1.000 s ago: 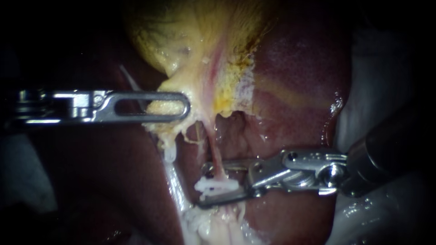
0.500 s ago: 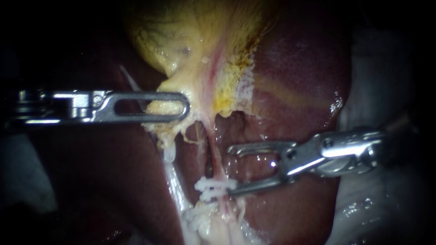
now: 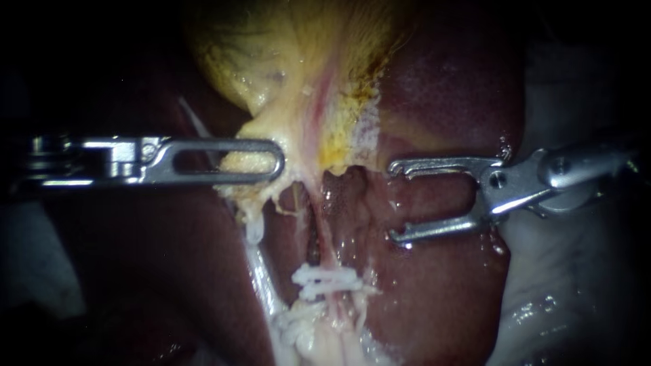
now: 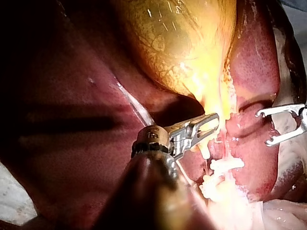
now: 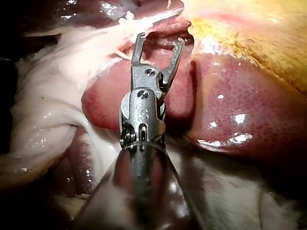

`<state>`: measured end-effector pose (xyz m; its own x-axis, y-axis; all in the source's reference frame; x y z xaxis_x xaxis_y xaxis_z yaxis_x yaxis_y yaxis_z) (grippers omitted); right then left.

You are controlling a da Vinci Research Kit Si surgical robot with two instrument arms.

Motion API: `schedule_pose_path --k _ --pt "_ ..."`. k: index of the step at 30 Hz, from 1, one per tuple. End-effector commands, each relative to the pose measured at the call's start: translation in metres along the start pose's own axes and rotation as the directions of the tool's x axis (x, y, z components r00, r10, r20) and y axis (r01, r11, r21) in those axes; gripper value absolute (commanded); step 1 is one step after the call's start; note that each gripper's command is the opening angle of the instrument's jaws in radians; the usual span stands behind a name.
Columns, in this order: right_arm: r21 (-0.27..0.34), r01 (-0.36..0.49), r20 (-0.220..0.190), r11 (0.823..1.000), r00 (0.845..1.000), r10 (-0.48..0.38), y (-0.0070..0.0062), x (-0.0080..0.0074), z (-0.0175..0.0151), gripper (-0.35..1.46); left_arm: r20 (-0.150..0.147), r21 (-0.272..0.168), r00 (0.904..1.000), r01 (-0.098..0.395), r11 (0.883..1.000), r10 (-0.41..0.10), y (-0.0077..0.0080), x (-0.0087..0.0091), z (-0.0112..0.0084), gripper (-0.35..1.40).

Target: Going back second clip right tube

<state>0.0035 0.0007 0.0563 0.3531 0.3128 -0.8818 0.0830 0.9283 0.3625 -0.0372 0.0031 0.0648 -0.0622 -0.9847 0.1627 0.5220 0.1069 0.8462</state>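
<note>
The liver [image 3: 441,88] fills the right of the frame, and the yellow gallbladder [image 3: 291,61] fills the upper middle. Our left instrument [image 3: 271,160], at middle left, clamps the gallbladder's lower edge. Our right instrument [image 3: 393,201], at middle right, gapes wide and empty, apart from the right tube [image 3: 324,247] at lower centre. A white clip [image 3: 325,276] crosses that tube, but we judge the task unfinished; the right instrument still has to take hold of the tube.

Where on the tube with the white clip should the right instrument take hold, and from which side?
Probably the bare stretch of the tube just above the clip, coming from the right in the endoscope view: there it runs upright and taut, and the right instrument, jaws open, faces it sideways over the liver.
</note>
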Motion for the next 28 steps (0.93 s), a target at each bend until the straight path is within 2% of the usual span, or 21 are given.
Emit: schedule_pose_path --k 1,10,13,18,28 --pt "0.000 0.000 0.000 1.000 1.000 0.000 0.0000 -0.0001 0.0000 0.50 -0.007 -0.003 1.0000 -0.002 1.000 0.002 0.0003 0.0000 0.0006 -0.35" --pt "0.000 0.000 -0.006 1.000 1.000 0.000 0.0000 -0.0001 -0.0002 0.50 -0.020 -0.019 0.9998 -0.005 1.000 0.005 0.0018 0.0002 0.0053 -0.35" --pt "-0.001 -0.001 -0.009 1.000 1.000 0.001 0.0000 -0.0001 -0.0002 0.50 -0.024 -0.023 0.9997 -0.011 1.000 0.010 0.0029 0.0004 0.0063 -0.35" --pt "-0.002 -0.001 -0.012 1.000 1.000 0.001 0.0000 -0.0001 -0.0003 0.50 -0.032 -0.030 0.9995 -0.008 1.000 0.007 0.0044 0.0009 0.0070 -0.35" --pt "-0.003 -0.003 -0.018 1.000 1.000 0.003 0.0001 0.0001 -0.0004 0.50 -0.040 -0.031 0.9992 -0.009 0.999 0.008 0.0042 0.0011 0.0069 -0.35"
